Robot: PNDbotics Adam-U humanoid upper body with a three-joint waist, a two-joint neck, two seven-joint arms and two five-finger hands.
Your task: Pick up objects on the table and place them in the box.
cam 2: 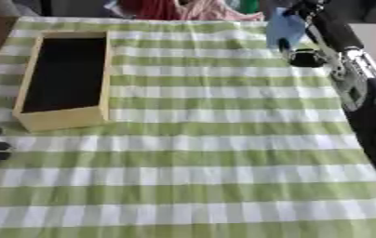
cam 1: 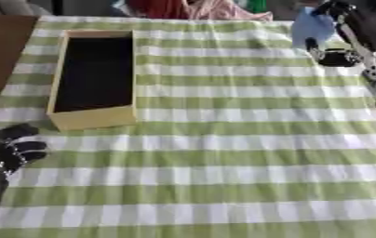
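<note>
We see the right robot hand (cam 1: 331,55) at the far right of the desk (cam 1: 224,153), which carries a green and white checked cloth. Its dark fingers are curled around a light blue object (cam 1: 312,27), and the object seems to be lifted a little above the cloth, although we cannot tell what it is. The box (cam 1: 93,116), of pale wood with a dark inside, lies at the far left, well apart from this hand, and it looks empty. The left robot hand (cam 1: 16,148) rests idle at the near left edge, with its fingers spread and holding nothing. We judge that the step in hand is to carry the blue object to the box. To do it well, we should keep the object high enough to pass over the right wall of the box, move it leftward without tilting, and stop above the middle of the dark opening. Only there should the fingers spread, so that the object falls inside and not on the rim.
</note>
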